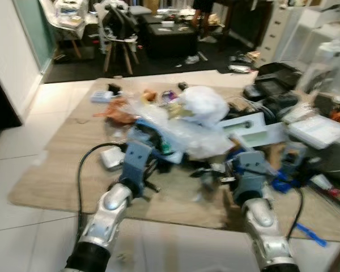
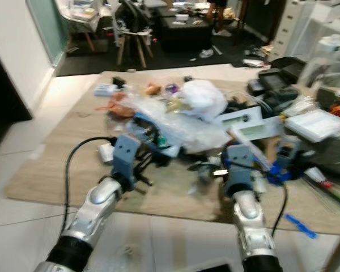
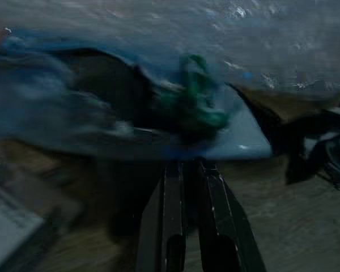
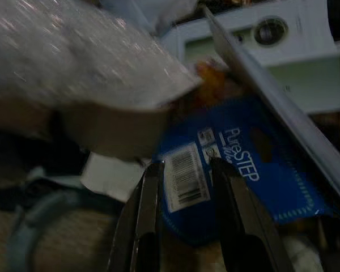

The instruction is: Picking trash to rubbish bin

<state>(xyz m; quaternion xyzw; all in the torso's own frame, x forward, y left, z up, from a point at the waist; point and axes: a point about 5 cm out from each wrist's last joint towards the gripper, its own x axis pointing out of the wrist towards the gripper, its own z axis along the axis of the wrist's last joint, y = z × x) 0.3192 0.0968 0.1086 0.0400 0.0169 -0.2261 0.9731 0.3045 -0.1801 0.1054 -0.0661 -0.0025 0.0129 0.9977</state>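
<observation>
Two grippers reach into a heap of trash (image 1: 181, 127) piled on a light wooden table (image 1: 56, 164) before us. Head views are blurred. The pile holds crumpled clear plastic wrap (image 2: 187, 133), a white bag (image 1: 203, 105) on top, orange scraps (image 1: 118, 110) at its far left side, and a white box (image 2: 243, 124) to the right.

Our left gripper (image 3: 187, 170) sits low at the near left edge of the pile; its fingers (image 3: 173, 204) lie close together, almost touching, with nothing between them that we can make out. Just ahead of the tips we see a green tangle (image 3: 195, 107) lying on a pale blue sheet (image 3: 238, 139) under the plastic wrap.

Our right gripper (image 4: 184, 170) is at the near right edge of the pile, fingers (image 4: 144, 209) apart. Between and just beyond the tips lies a blue PureSTEP package (image 4: 238, 164) with a barcode label, partly tucked under a grey strip (image 4: 283, 107). Whether the fingers touch it we cannot tell.

A chair (image 1: 118, 34) and dark furniture stand beyond the table.
</observation>
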